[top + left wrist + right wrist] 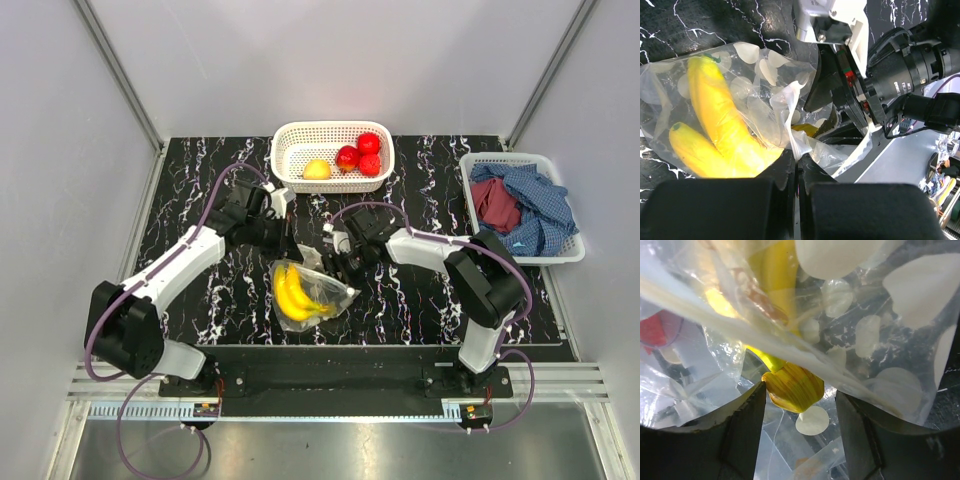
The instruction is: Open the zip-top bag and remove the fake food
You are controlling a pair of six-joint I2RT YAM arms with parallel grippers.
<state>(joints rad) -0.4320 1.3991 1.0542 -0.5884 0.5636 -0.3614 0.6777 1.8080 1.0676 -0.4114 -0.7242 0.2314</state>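
The zip-top bag (322,292) lies at mid-table with the yellow banana bunch (292,296) inside. My left gripper (291,250) is shut on a fold of the bag's upper edge (799,150) and holds it up; the bananas (715,117) show through the dotted plastic. My right gripper (341,264) is open at the bag's mouth. In the right wrist view its fingers (742,432) stand on either side of the banana bunch's stem end (792,387), with the left finger touching it. Red apples and a yellow-orange fruit (317,170) lie in the white mesh basket (290,135).
A second white basket (560,250) at the right edge holds red and blue cloths (525,205). The two arms meet closely over the bag. The enclosure's white walls stand behind and at both sides of the black marbled table (200,190).
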